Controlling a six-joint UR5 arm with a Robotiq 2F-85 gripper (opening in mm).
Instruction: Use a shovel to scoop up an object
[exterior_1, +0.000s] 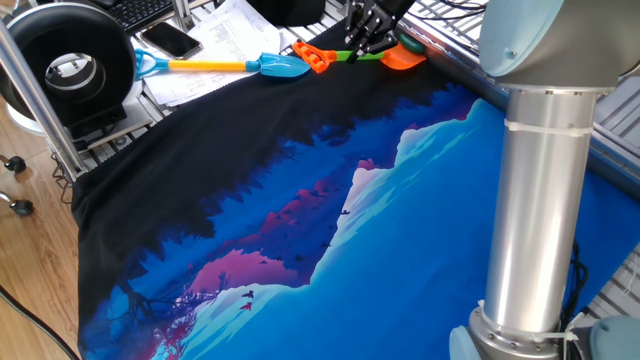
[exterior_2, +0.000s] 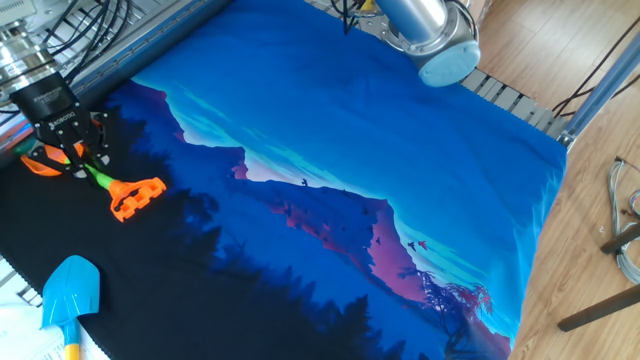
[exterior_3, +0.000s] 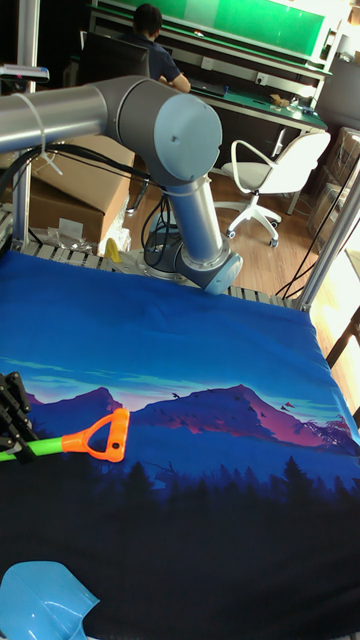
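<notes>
1. The gripper (exterior_2: 72, 160) is shown at the far left of the other fixed view, pointed down, its black fingers (exterior_2: 62, 156) clamped on the green shaft of the shovel (exterior_2: 120, 190).
2. The orange handle end is seen right of the gripper and appears raised off the cloth (exterior_2: 350, 130); the orange blade lies left of it, partly covered.
3. In one fixed view, the gripper (exterior_1: 362, 37) sits at the top edge, wrist cut off.
4. The object can be made out.
5. The blue shovel (exterior_1: 215, 66) lies upper left.
6. In the tall fixed view, the gripper (exterior_3: 10, 405) is cropped at the left edge.
</notes>
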